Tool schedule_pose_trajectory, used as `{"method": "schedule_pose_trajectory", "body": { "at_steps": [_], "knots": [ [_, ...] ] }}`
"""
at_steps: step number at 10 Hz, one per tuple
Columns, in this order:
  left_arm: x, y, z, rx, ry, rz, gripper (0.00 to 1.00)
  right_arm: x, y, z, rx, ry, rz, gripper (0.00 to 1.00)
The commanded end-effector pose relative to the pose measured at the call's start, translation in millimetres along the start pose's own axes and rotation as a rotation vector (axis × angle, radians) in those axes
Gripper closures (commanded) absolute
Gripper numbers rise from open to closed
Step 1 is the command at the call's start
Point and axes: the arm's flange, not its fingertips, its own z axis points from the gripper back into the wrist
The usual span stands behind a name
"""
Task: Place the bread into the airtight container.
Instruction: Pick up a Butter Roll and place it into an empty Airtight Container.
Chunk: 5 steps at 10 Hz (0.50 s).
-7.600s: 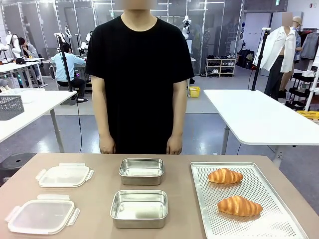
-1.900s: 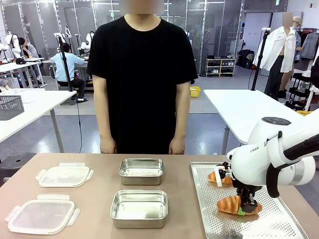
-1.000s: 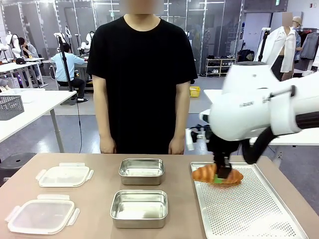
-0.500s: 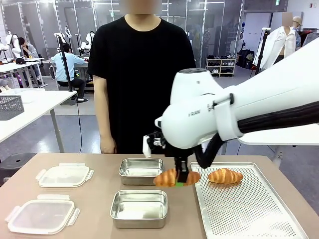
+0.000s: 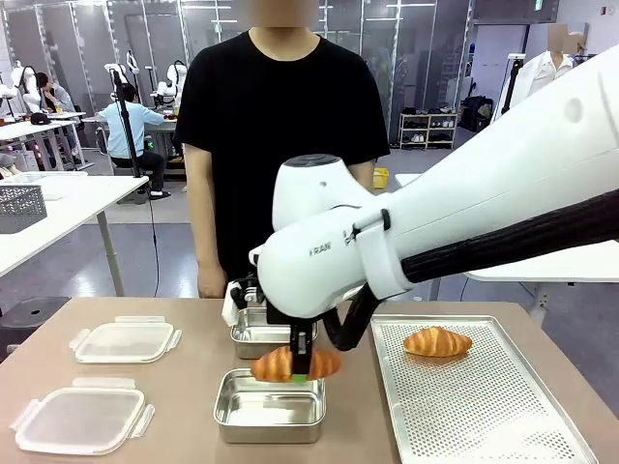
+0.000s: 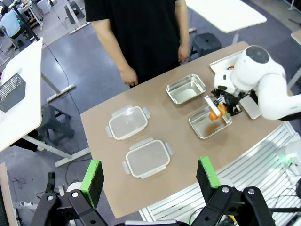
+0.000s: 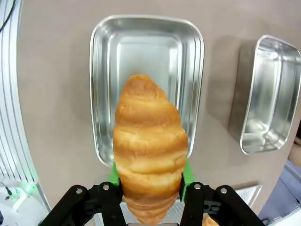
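Croissant number one (image 5: 295, 363) hangs clamped in the right gripper (image 5: 301, 373) over the near steel container (image 5: 242, 414), the crust hiding most of the green pads (image 7: 114, 173) and its lower end cut off in the right wrist view. The left gripper (image 6: 149, 174) stands spread and holds nothing. Counted: two clear lids, near lid (image 5: 82, 419) and far lid (image 5: 126, 340); two steel containers, the far steel container (image 5: 253, 338) partly hidden behind the right arm; croissant number two (image 5: 437, 341) on one perforated tray (image 5: 484, 406); one person (image 5: 285, 145) beyond.
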Motion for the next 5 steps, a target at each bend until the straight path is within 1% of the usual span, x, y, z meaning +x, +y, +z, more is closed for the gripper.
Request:
{"method": "schedule_pose_trajectory", "body": {
  "at_steps": [1, 3, 5],
  "knots": [
    [-1.4, -2.7, 6.2, 0.002, -0.010, -0.004, 0.00, 20.4, -1.7, -13.1, -0.029, -0.001, -0.050, 0.46],
    [-1.4, -2.7, 6.2, 0.002, -0.010, -0.004, 0.00, 32.7, 2.3, -25.2, -0.024, -0.001, -0.061, 0.46],
    [-1.4, -2.7, 6.2, 0.002, -0.010, -0.004, 0.00, 33.8, 1.0, -43.1, -0.003, -0.026, -0.075, 0.46]
  ]
}}
